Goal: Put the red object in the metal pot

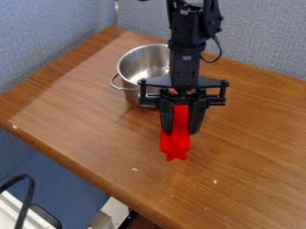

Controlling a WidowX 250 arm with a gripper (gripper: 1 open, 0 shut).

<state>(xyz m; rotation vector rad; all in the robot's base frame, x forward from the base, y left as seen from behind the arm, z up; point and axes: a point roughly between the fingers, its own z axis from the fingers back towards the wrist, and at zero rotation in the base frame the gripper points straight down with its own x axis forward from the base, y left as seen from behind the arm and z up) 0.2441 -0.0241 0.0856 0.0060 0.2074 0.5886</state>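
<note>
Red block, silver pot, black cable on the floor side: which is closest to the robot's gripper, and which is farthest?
1. Red block: right in the gripper.
2. Metal pot: just behind, towards the picture's upper left.
3. Black cable: far off, at the lower left corner.

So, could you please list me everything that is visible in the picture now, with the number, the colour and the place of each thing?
metal pot: one, shiny silver, upright toward the back of the table, partly behind the arm
red object: one, bright red, in the gripper, in front of the pot
table: one, brown wood, under the pot
walls: grey-blue, behind the table and along its left side in the picture
cable: one, black, lower left corner, over a white item
robot arm: one, black, coming down from the top
gripper: one, black, shut on the red object
</note>
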